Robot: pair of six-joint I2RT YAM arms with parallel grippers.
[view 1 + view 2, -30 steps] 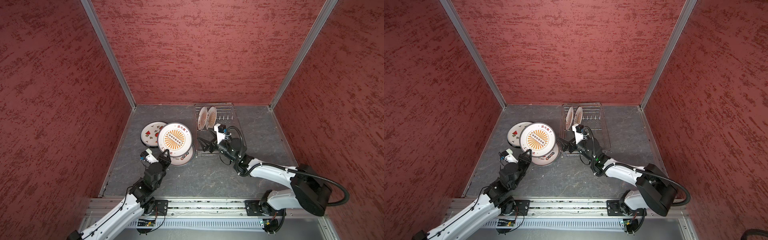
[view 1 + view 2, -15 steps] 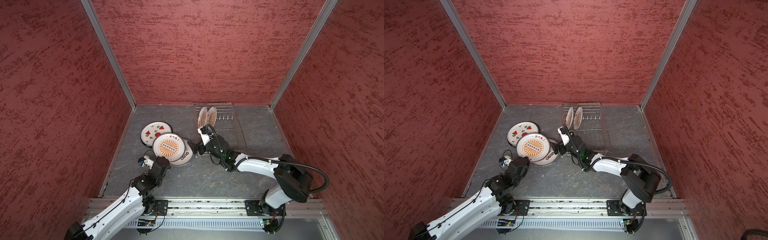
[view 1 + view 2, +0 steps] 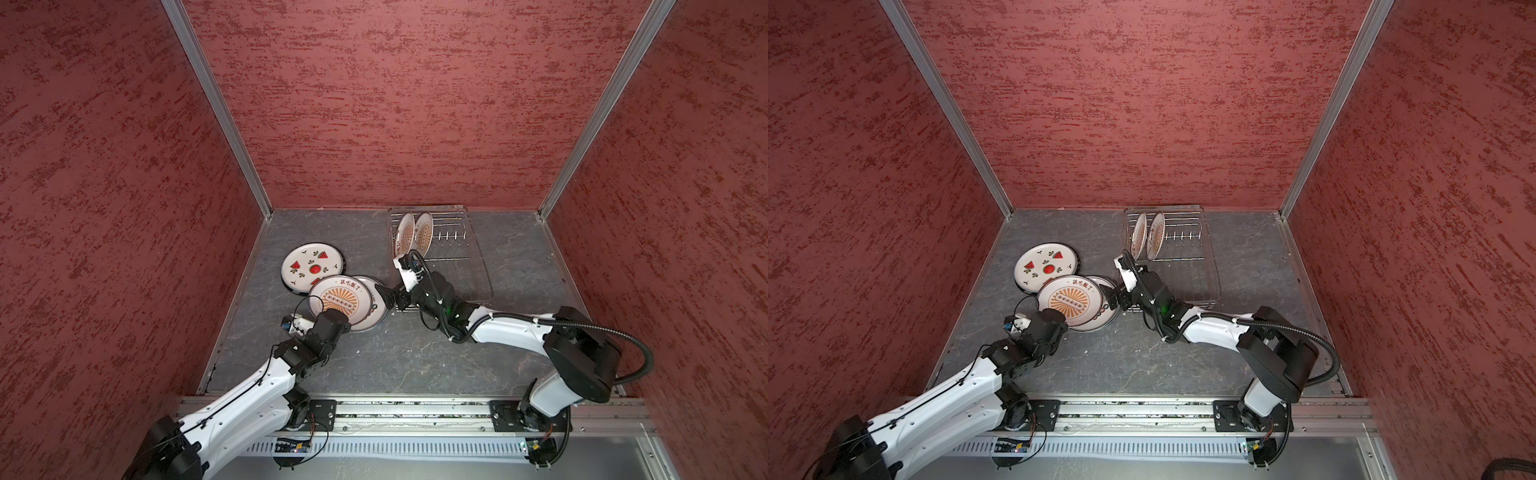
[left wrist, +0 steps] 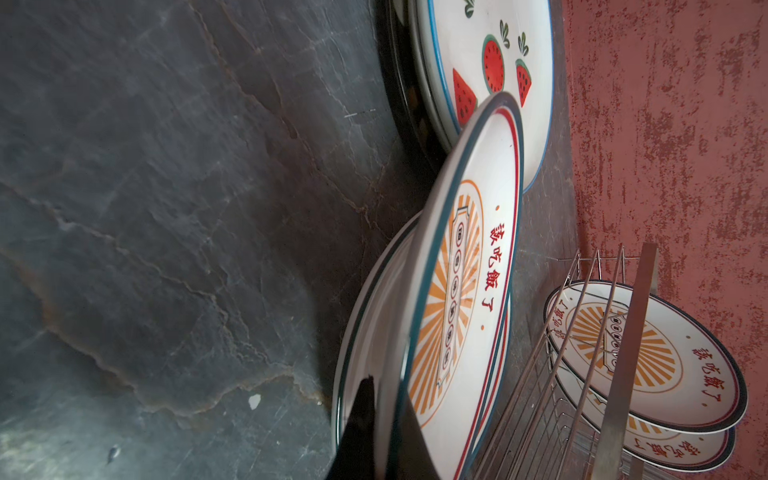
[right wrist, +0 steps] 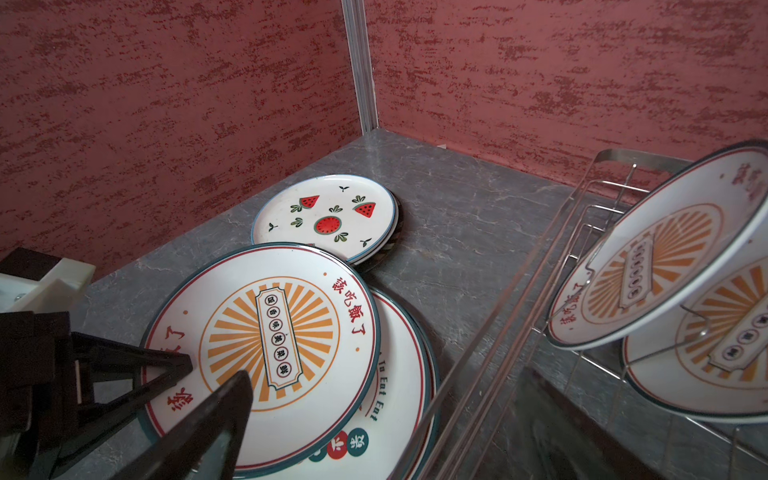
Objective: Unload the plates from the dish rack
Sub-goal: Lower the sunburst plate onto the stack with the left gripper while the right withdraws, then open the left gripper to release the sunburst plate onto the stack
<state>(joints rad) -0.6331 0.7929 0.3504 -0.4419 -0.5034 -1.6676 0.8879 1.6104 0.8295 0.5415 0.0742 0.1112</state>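
In both top views your left gripper is clamped on the near rim of a sunburst plate. That plate lies tilted over a stack of plates on the table, just left of the dish rack. Your right gripper sits at the plate's rack-side edge, jaws apart and holding nothing. A watermelon plate lies flat just behind, and two standing plates lean upright at the rack's far end.

From the left wrist you see the sunburst plate's rim pinched between dark fingers. Its far edge crosses in front of the watermelon plate; whether they touch, you cannot tell. The standing plates show behind the rack's wires.

From the right wrist you see your own fingers spread wide. One hangs over the sunburst plate's face; the other is a dark blur beside the rack's rail.
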